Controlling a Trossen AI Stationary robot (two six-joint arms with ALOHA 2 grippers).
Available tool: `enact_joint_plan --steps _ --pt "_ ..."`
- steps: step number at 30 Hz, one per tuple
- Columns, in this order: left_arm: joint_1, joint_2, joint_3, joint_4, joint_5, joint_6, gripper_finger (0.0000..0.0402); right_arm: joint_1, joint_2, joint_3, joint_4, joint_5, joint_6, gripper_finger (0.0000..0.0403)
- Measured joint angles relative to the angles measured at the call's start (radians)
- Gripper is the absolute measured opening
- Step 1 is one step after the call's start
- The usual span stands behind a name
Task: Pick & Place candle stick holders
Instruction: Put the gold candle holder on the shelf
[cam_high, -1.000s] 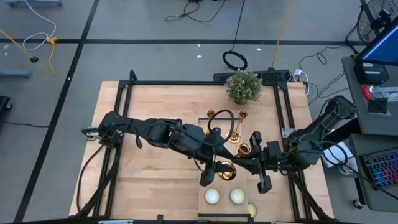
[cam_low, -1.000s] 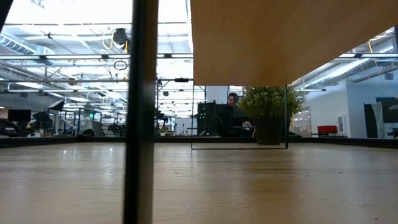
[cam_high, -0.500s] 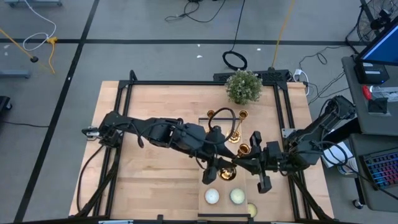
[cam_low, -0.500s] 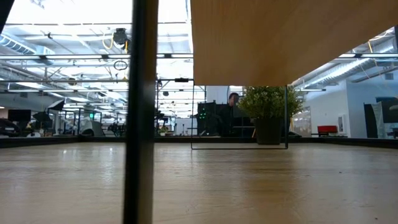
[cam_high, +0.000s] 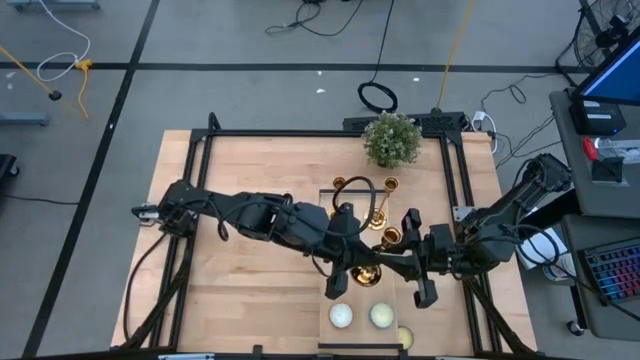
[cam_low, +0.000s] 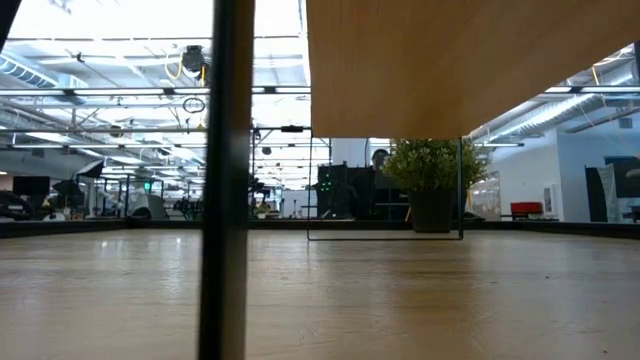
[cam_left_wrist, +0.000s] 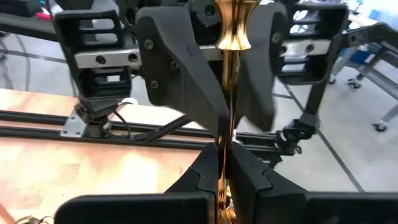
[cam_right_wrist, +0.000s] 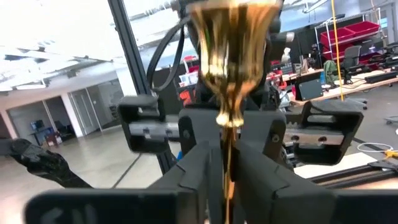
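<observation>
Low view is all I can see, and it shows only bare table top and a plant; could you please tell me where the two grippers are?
Observer: The left gripper and right gripper meet, facing each other, over the near right part of the table.
Operator: Is either one holding anything?
Observer: The left gripper is shut on the thin stem of a gold candle stick holder.
Operator: Is anything else close by?
Observer: Two round pale candles sit just nearer the table's front edge.
</observation>
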Motion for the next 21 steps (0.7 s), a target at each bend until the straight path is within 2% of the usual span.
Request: enact_joint_plan --steps 9,14,21 --pt "-0.054 0.0 0.0 -0.007 -0.159 -0.004 0.0014 0.008 -0.001 0.0 0.032 -0.007 -0.02 0.0134" --pt "-0.106 -0.023 -0.001 -0.056 -0.352 -0.032 0.0014 0.016 -0.003 0.0 0.034 -0.005 -0.03 0.0149" --pt "-0.195 -0.037 -0.001 -0.117 -0.649 -0.141 0.0014 0.037 -0.01 0.0 0.002 -0.005 -0.044 0.0147"
